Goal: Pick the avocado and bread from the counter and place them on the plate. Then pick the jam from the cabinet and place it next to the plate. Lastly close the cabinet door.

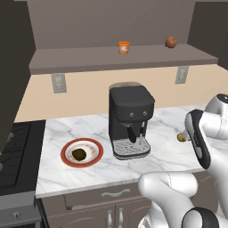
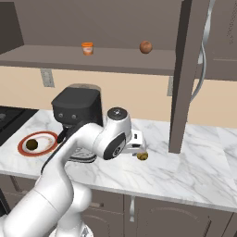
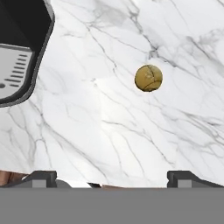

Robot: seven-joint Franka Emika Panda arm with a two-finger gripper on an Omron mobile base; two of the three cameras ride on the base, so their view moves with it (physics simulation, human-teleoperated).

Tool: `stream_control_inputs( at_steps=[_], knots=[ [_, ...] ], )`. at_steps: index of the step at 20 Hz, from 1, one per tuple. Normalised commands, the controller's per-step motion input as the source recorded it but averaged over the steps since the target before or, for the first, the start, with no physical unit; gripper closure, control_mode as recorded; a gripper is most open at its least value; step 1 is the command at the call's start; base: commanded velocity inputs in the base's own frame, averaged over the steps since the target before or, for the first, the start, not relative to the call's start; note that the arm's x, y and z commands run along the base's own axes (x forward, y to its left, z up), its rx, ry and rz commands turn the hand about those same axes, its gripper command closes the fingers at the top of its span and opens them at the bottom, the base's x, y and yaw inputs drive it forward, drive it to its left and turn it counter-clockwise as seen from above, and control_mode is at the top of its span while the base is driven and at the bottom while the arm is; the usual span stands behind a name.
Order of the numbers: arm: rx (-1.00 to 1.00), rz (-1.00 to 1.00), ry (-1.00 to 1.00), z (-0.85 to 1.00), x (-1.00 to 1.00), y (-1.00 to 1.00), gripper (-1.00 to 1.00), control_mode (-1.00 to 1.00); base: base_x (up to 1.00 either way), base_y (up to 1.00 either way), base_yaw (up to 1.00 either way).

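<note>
- Bread (image 3: 148, 78), a small tan-yellow rounded lump, lies bare on the counter (image 1: 89, 171), to the right of the coffee machine (image 1: 130, 119) and well apart from its drip tray.
- In the hand view the bread sits ahead of the gripper (image 3: 111, 177) and somewhat to one side; the two dark finger tips stand wide apart with nothing between them, so the jaws are fully spread and hold nothing.
- In the right base view the bread (image 2: 142, 156) rests just beside the end of the arm, on the side away from the coffee machine (image 2: 76, 113).
- In the left base view the bread (image 1: 181, 137) is partly hidden behind the arm's forearm.
- Avocado (image 1: 79, 154), a dark oval lump, lies in the cream centre of the plate (image 1: 67, 156).
- That red-rimmed plate sits on the counter to the left of the coffee machine, near but not touching it.
- Jam (image 1: 124, 46), a small orange jar, stands upright on the shelf of the cabinet (image 1: 89, 60), above the coffee machine and slightly behind it.
- A reddish-brown ball (image 1: 171, 42) rests on the same shelf, to the right of the jam and well apart from it.
- The cabinet door (image 2: 185, 74) stands open, edge-on, to the right of the coffee machine in the right base view, its curved silver handle showing.
</note>
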Motion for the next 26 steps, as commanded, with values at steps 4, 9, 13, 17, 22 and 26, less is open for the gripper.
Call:
stream_control_inputs(
  at_steps=[4,9,13,17,22,26],
  knots=[
    [-0.01,0.0,0.04,-0.15,0.09,-0.09,-1.0,-1.0,0.0,0.0,0.0],
    [-0.02,0.0,0.05,-0.15,0.11,-0.07,-1.0,-1.0,0.0,0.0,0.0],
    [-0.01,0.0,0.04,-0.17,0.12,-0.06,-1.0,-1.0,0.0,0.0,0.0],
    [-0.01,0.0,0.03,-0.19,0.17,-0.01,-1.0,-1.0,0.0,0.0,0.0],
    [0.0,0.0,0.04,-0.18,0.19,-0.01,-1.0,-1.0,0.0,0.0,0.0],
    [0.0,0.0,0.03,-0.12,0.22,-0.03,-1.0,-1.0,0.0,0.0,0.0]
  ],
)
